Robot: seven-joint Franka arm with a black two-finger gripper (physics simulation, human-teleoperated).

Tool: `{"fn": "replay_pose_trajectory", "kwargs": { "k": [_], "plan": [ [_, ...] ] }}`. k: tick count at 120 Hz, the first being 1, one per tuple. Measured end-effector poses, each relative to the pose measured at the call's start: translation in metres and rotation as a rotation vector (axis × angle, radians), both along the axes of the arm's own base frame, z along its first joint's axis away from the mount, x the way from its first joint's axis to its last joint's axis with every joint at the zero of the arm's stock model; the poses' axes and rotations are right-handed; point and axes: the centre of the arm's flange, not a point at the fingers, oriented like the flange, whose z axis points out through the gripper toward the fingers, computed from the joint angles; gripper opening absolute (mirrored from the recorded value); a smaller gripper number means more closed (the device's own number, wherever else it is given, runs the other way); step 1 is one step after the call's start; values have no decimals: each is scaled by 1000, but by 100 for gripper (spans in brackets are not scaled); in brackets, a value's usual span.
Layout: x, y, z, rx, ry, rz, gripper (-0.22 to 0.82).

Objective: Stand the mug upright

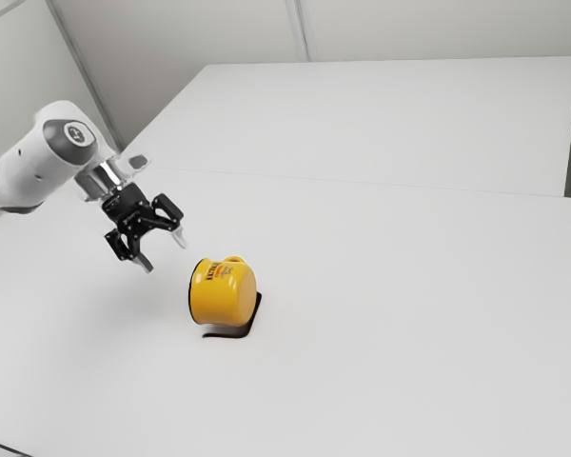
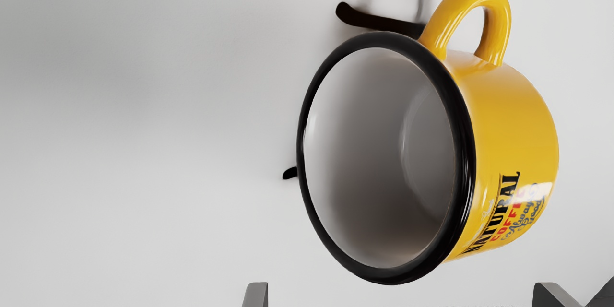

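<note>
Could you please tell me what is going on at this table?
A robot arm is at work here, its gripper open and holding nothing. The yellow mug lies on its side over a thin black piece on the white table, its mouth toward the gripper, not yet upright.

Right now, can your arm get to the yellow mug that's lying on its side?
Probably yes: my tool is open, and I see nothing blocking the way to the mug, whose mouth faces it.
</note>
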Motion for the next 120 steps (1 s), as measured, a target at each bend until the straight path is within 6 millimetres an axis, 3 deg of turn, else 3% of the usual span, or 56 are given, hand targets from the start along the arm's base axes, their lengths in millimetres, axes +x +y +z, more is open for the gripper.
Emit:
{"fn": "replay_pose_trajectory", "kwargs": {
  "k": [29, 88, 96, 110, 120],
  "plan": [
    [10, -8, -49, -123, 53, 84, 60],
    [23, -23, -85, -334, 69, 261, 60],
    [24, -23, -83, -344, 65, 270, 52],
    [27, -26, -79, -343, 56, 264, 22],
    [28, -28, -76, -342, 53, 260, 6]
  ]
}}
